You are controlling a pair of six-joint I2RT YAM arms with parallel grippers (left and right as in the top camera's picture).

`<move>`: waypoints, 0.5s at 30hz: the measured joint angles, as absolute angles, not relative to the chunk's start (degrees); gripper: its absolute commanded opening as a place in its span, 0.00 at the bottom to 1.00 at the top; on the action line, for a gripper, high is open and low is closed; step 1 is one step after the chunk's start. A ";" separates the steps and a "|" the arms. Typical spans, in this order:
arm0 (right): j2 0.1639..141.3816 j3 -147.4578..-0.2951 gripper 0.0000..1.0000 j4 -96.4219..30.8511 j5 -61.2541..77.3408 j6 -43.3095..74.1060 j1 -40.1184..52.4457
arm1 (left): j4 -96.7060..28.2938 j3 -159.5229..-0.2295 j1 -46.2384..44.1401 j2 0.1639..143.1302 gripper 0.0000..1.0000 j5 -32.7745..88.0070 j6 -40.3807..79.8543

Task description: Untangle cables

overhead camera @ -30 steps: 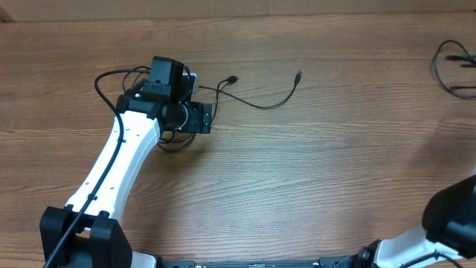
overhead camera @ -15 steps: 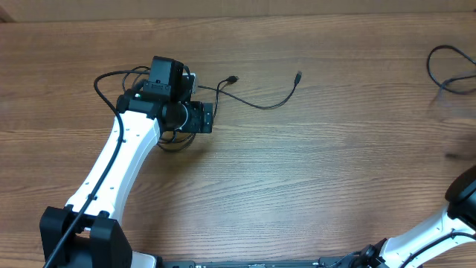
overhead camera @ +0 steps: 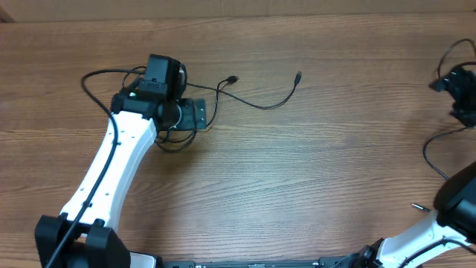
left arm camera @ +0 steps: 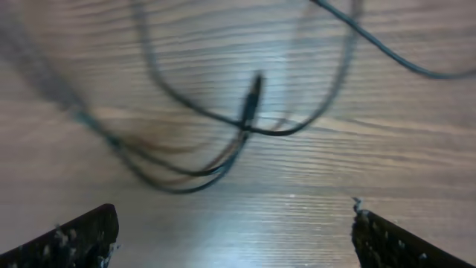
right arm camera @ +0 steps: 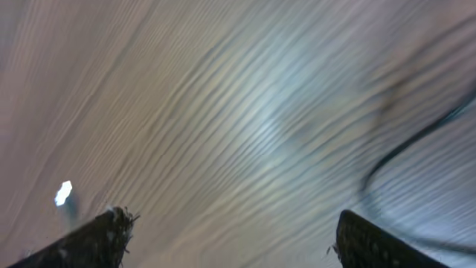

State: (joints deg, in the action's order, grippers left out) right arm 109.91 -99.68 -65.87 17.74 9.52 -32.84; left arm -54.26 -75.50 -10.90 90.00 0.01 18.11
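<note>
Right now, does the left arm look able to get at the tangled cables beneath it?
Probably yes. The left arm hangs right over the cables, its jaws wide open, with only bare table between them and nothing in the way. The wrist view is blurred, so its height is unclear.

There is one wooden table (overhead camera: 312,171). Two white robot arms stand on it, a left arm (overhead camera: 111,171) and a right arm (overhead camera: 416,242). There are two grippers, the left gripper (left arm camera: 234,234) and the right gripper (right arm camera: 230,238), each with two dark fingers. The cables form two groups: one tangle (overhead camera: 172,141), its cords too knotted to count, and one loose cable (overhead camera: 425,152). Two plug tips reach out of the tangle, a near plug tip (overhead camera: 233,78) and a far plug tip (overhead camera: 298,75).
</note>
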 measured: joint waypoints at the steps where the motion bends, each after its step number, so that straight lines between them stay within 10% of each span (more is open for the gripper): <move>1: 109.25 -99.74 0.88 -67.51 18.39 8.82 -31.40 | -55.24 -75.64 -10.28 89.65 1.00 -0.75 19.59; 15: 108.49 -99.61 0.93 -71.66 21.19 1.74 0.08 | -63.02 -75.96 3.84 89.12 1.00 -4.58 34.22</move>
State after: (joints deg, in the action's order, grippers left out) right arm 108.49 -99.61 -71.66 21.19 1.74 0.08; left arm -63.02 -75.96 3.84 89.12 -4.58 34.22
